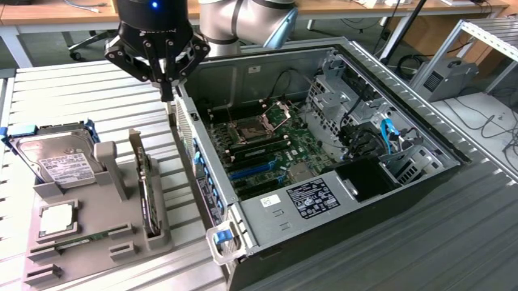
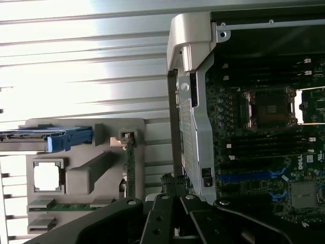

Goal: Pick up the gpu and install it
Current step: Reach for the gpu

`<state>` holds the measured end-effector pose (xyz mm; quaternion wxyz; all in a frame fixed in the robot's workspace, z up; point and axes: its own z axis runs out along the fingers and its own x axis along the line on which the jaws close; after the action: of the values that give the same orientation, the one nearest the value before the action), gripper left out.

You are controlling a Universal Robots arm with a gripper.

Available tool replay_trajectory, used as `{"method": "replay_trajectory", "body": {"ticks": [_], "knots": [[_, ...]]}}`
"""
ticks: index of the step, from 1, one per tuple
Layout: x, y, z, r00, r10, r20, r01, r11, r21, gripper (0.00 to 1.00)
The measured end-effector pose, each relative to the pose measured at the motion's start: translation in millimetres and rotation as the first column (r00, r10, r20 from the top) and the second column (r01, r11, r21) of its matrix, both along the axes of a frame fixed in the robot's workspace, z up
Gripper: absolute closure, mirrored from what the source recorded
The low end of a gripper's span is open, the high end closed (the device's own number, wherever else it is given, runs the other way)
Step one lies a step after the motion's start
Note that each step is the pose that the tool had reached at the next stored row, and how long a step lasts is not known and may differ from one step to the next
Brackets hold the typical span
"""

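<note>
Jaws clenched empty near case [image 1: 267, 221] wall, gpu [image 1: 147, 182] upright in gray holder [image 1: 109, 167]

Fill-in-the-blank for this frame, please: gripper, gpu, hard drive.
1. The gripper hangs with its fingers ____.
2. The gpu stands on edge in the grey holder, ____ the computer case.
3. The carrier around the hard drive is coloured ____.
Missing words: shut; outside; blue.
</note>
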<state>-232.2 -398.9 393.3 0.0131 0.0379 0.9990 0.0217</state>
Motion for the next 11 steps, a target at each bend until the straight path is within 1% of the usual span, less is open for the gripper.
{"method": "replay_trajectory", "body": {"ticks": [11], "knots": [[-4.9, 0.0, 0.0, 1.0000, 0.000, 0.0000, 0.000, 1.0000, 0.0000, 0.89]]}}
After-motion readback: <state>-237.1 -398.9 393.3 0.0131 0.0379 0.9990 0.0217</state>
